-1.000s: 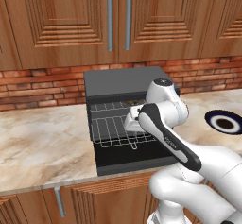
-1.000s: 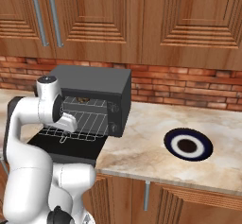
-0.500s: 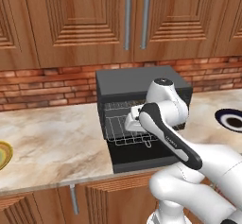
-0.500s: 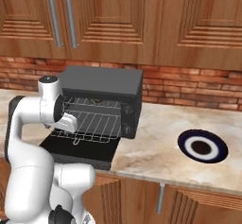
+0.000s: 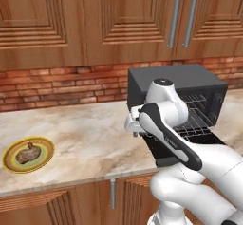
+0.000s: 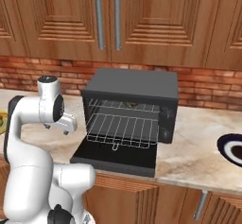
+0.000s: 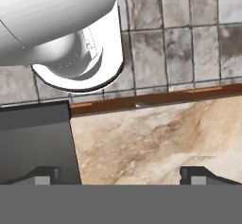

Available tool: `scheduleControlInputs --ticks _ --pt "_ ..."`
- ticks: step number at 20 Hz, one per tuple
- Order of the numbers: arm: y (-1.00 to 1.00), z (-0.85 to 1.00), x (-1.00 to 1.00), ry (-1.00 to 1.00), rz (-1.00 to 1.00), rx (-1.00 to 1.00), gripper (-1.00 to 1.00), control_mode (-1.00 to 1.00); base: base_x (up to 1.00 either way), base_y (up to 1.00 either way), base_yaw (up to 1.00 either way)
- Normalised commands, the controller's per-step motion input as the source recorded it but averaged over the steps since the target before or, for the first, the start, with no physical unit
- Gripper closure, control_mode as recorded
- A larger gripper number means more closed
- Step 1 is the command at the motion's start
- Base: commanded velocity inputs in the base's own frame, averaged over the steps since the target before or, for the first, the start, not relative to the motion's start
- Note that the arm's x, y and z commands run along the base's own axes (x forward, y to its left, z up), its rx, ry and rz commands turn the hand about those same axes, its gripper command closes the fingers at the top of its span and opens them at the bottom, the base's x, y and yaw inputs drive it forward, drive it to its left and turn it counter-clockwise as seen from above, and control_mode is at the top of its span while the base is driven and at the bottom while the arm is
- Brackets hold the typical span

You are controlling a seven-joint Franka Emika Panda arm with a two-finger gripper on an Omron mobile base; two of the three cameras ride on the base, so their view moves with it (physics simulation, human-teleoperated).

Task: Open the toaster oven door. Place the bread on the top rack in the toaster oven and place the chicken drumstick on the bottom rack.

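Toaster oven door down, 2 wire racks, chicken drumstick on yellow plate, claw spread, holding nothing

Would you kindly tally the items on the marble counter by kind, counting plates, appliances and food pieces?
Plates: 2, a yellow-rimmed round plate and a dark blue-rimmed white plate.
Appliances: 1, the boxy dark grey toaster oven, door open.
Food pieces: 1, the lumpy golden-brown chicken drumstick on the yellow plate.
Total: 4.
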Motion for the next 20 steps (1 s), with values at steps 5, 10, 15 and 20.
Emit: scheduleControlInputs --ticks 5,10,15,20 --pt "0.00 0.00 0.00 0.00 0.00 0.00 -1.00 1.00 0.04 0.55 0.00" --pt "0.00 0.00 0.00 0.00 0.00 0.00 -1.00 1.00 0.17 0.48 0.00" --pt "0.00 0.00 0.00 0.00 0.00 0.00 -1.00 1.00 0.21 0.42 -0.02" --pt "0.00 0.00 0.00 0.00 0.00 0.00 -1.00 1.00 0.30 0.39 -0.08"
